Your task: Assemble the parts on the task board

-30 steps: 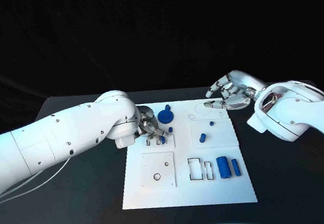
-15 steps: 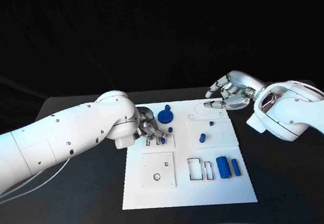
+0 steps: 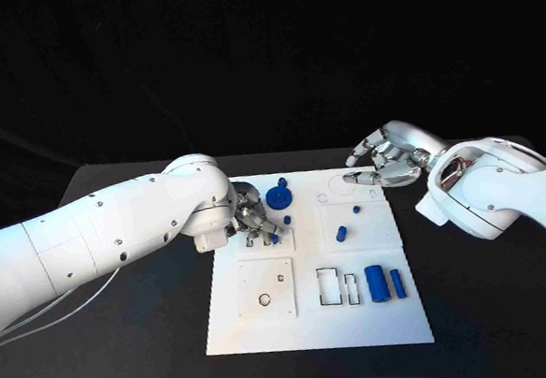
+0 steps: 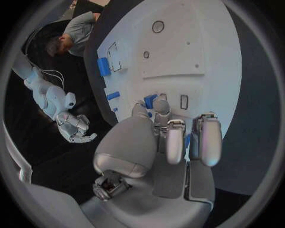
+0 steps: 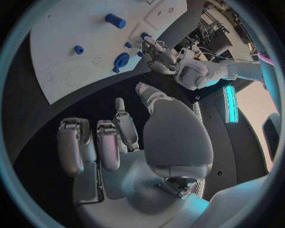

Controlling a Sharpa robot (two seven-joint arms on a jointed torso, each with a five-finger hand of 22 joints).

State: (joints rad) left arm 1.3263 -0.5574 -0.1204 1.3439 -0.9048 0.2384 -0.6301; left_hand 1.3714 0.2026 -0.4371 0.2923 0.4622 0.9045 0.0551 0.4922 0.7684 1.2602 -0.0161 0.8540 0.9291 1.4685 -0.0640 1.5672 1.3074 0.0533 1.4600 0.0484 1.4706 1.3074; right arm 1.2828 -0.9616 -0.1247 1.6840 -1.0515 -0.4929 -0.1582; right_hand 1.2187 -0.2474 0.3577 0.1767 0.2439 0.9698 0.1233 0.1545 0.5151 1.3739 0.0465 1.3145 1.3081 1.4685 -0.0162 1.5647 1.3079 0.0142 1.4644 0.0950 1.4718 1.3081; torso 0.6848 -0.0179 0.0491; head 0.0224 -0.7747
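Working my left hand (image 3: 254, 218) down at the upper left of the task board (image 3: 320, 320), I am pinching a small blue part (image 4: 150, 100) between my fingertips and holding it over the little rectangular slots there; my other fingers are curled in close above it. My right hand (image 3: 385, 160) is hovering at the upper right of the frame, just off the board's far right corner, its fingers loosely bent and apart, holding nothing. I am judging the assembly to be at an early or middle stage: a round blue gear (image 3: 279, 195) is sitting near the board's top, just beside my left hand, a short blue peg (image 3: 342, 233) is standing upright on the square plate right of centre, and a blue cylinder (image 3: 377, 284) with a thinner blue bar (image 3: 396, 280) is lying at the lower right beside empty rectangular outlines. Those loose pieces, and the open recesses, are suggesting most of the fitting is not yet done.
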